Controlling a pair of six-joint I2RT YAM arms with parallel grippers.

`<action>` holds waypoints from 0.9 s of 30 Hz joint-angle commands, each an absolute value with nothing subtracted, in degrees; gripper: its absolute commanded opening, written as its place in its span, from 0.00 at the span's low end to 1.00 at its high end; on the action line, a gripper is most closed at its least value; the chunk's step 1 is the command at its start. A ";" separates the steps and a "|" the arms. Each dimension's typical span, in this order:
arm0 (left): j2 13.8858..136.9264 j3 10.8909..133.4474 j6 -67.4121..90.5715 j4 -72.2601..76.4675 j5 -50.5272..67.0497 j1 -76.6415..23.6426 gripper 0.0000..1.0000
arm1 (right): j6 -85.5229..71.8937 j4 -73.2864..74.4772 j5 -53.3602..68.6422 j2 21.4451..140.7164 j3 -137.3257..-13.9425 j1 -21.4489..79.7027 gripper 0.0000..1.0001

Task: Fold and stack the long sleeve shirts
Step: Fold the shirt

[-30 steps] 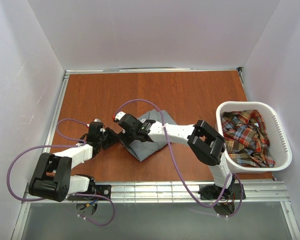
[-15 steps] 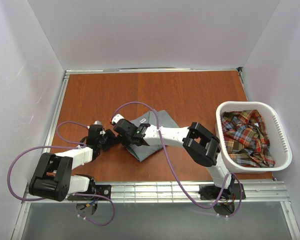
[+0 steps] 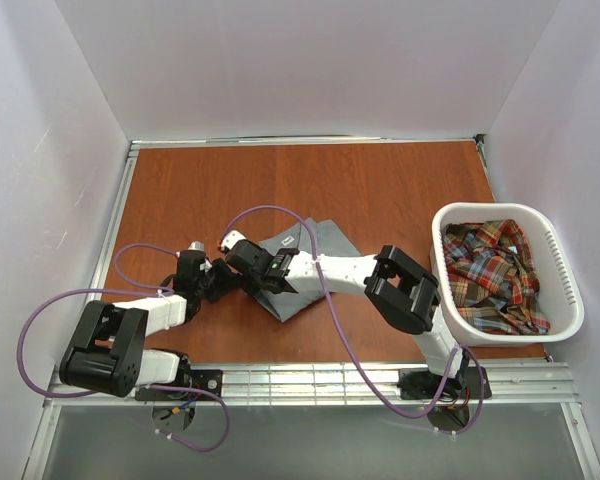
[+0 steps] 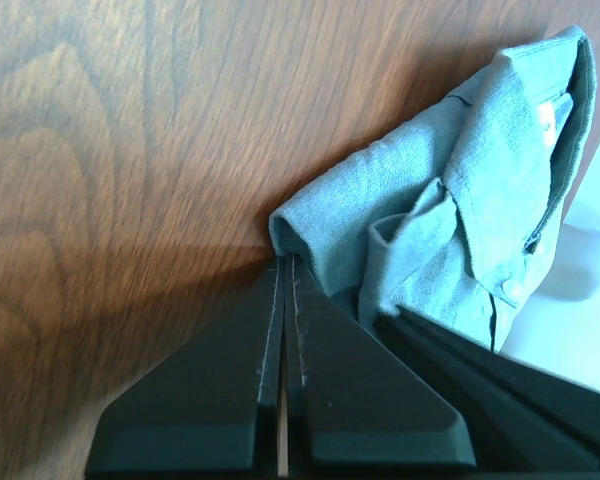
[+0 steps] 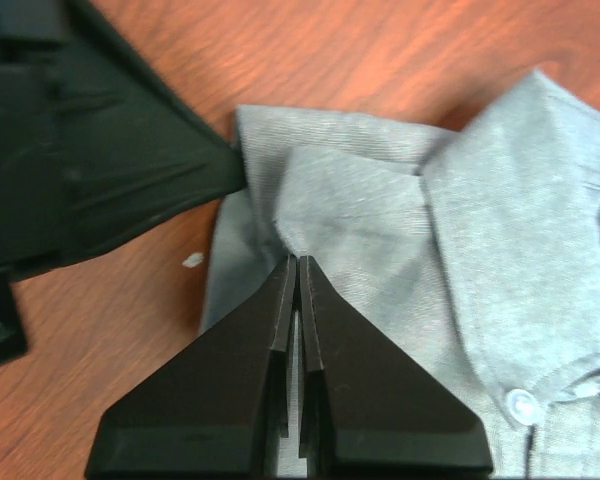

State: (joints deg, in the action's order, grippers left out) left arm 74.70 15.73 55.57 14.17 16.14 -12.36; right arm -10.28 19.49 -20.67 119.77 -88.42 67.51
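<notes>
Pinched nearly shut, the left gripper (image 4: 283, 268) held a folded corner of the grey shirt (image 4: 460, 180), its black fingers pressed together with only a sliver between them. The right gripper (image 5: 296, 264), just beside it, was narrowed to the same slit, its tips nipping a raised fold of the cloth a little way from the collar. A white button (image 5: 520, 403) showed on the shirt's front in the right wrist view. Seen from above, the grey shirt lay in a compact, partly folded bundle on the brown wooden table (image 3: 380, 185), left of centre and toward the near edge, with both arms reaching in to its left end. The plaid shirt (image 3: 490, 275) lay crumpled inside the white basket (image 3: 570, 300) at the table's right side, well apart from the grey one.
</notes>
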 commanded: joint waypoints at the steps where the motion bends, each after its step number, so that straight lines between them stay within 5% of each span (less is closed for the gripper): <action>1: 75.59 14.33 55.19 13.18 16.70 -12.22 0.00 | -9.41 18.28 -17.77 118.57 -90.00 68.20 0.01; 27: 73.48 13.71 55.72 12.22 15.91 -12.22 0.00 | -9.76 7.65 -8.46 112.50 -79.63 69.52 0.01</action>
